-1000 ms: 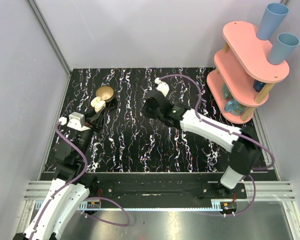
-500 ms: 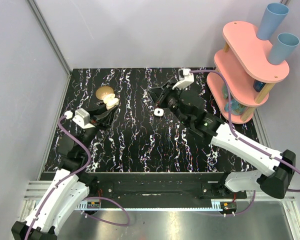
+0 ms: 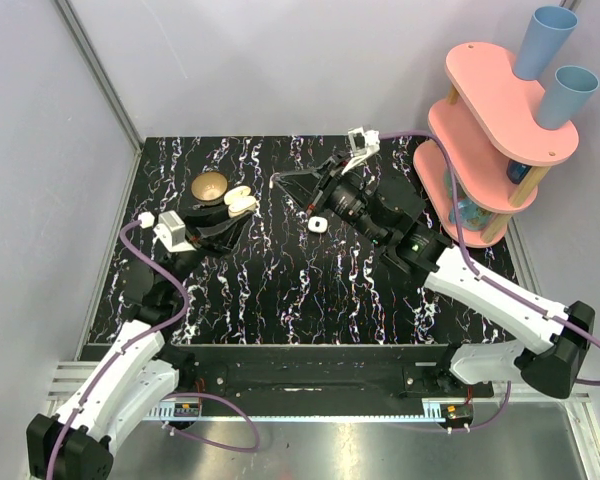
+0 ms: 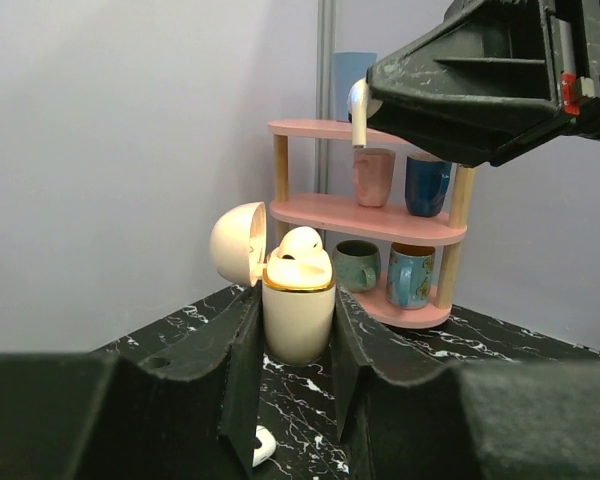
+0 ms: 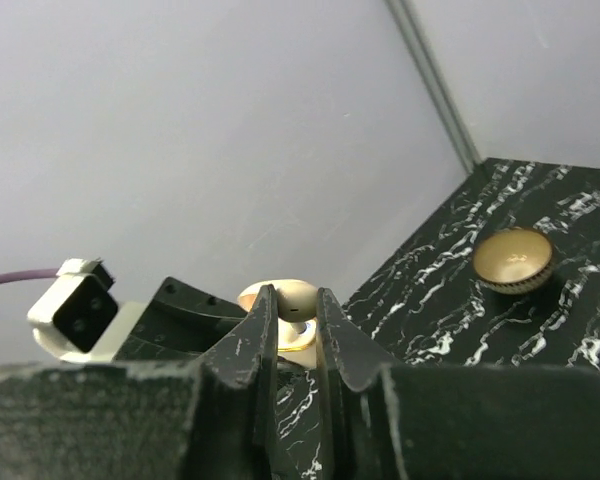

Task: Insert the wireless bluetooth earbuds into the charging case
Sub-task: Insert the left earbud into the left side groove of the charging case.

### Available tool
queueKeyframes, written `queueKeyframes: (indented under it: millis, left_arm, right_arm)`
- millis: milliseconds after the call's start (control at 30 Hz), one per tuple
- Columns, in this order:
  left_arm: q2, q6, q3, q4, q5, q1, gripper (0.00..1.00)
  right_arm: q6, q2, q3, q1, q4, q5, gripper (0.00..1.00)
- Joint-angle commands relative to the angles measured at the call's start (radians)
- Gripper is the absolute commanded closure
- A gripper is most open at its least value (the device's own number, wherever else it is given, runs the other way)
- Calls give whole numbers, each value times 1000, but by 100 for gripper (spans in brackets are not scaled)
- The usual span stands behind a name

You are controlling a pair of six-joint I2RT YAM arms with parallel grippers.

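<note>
My left gripper (image 3: 235,208) is shut on the charging case (image 4: 298,310), a cream case with a gold rim held upright above the table. Its lid (image 4: 238,243) stands open to the left. A white rounded shape (image 4: 302,245) sits in the case's mouth. I cannot tell whether it is a bud. My right gripper (image 3: 278,180) is shut on one earbud (image 4: 358,105), whose stem hangs down above and to the right of the case. In the right wrist view that earbud (image 5: 300,296) sits between the fingertips with the case's rim (image 5: 298,338) just behind. A small white object lies on the table.
A brass bowl (image 3: 210,185) stands on the black marbled table (image 3: 280,290) just behind and to the left of the case. A pink tiered shelf (image 3: 500,130) with mugs and two blue cups fills the back right corner. Grey walls close in the left and back.
My left gripper has carried the open case to the right, away from the bowl. My right arm has swung out and its tip has moved left towards the case. A small white object on the table has come into view.
</note>
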Motion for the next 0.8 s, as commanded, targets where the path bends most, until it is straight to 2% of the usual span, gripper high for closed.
queueKeyframes:
  millis: [0, 367, 767]
  left_arm:
    - [3, -24, 19, 106, 45, 1, 100]
    - [20, -32, 23, 108, 46, -11, 100]
    - [16, -35, 23, 108, 37, -14, 100]
  right_arm:
    - [-48, 12, 61, 15, 90, -134, 100]
    - [-71, 95, 112, 54, 100, -242, 100]
    - [-119, 130, 149, 94, 47, -230, 100]
